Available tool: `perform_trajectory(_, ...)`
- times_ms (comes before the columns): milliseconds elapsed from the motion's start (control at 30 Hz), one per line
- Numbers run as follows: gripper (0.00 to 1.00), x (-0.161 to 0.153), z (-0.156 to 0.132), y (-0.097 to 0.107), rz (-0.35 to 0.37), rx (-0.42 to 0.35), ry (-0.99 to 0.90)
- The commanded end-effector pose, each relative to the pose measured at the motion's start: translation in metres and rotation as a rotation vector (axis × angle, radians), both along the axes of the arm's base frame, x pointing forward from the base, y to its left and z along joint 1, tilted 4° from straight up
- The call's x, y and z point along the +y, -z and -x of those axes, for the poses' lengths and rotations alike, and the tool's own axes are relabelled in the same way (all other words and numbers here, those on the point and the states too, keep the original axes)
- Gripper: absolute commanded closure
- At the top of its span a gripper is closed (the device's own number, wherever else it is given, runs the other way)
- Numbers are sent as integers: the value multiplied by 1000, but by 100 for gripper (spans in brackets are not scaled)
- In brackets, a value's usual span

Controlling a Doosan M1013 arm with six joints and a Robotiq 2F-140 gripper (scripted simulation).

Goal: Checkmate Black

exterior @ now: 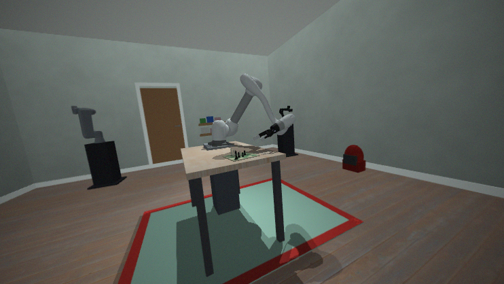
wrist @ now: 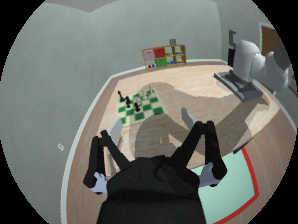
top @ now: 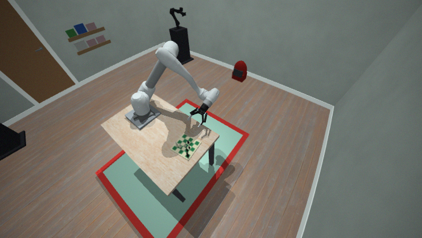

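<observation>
A small green and white chessboard (top: 193,151) (exterior: 250,155) (wrist: 154,107) lies near one edge of the wooden table (top: 147,147) (exterior: 204,164) (wrist: 193,99). Several small black pieces (top: 187,144) (exterior: 240,153) (wrist: 123,99) and a few pale ones (top: 178,144) (exterior: 233,151) stand on it; they are too small to tell apart. My gripper (top: 194,120) (exterior: 257,138) (wrist: 151,118) is open and empty. It hangs in the air above the table edge, beyond the board and apart from it.
The arm's base (top: 141,117) (exterior: 217,143) is mounted at the middle of the table's far end. A red-bordered green mat (top: 141,206) (exterior: 317,215) lies under the table. A red box (top: 239,70) (exterior: 353,158), black pedestals with other arms (top: 180,38) (exterior: 102,162) and a wall shelf (top: 88,38) stand around the room.
</observation>
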State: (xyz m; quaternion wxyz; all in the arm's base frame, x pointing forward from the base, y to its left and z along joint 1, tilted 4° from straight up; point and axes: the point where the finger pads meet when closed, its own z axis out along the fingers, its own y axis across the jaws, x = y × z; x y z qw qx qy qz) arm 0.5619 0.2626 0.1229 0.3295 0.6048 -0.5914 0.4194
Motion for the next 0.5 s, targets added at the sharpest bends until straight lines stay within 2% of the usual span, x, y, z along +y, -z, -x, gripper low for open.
perform_trajectory(0,0,29,-19,22,55,131,-129)
perform_trajectory(200,0,43,-25,32,84,187,-184)
perform_trajectory(467,0,45,-26,33,87,193,-190)
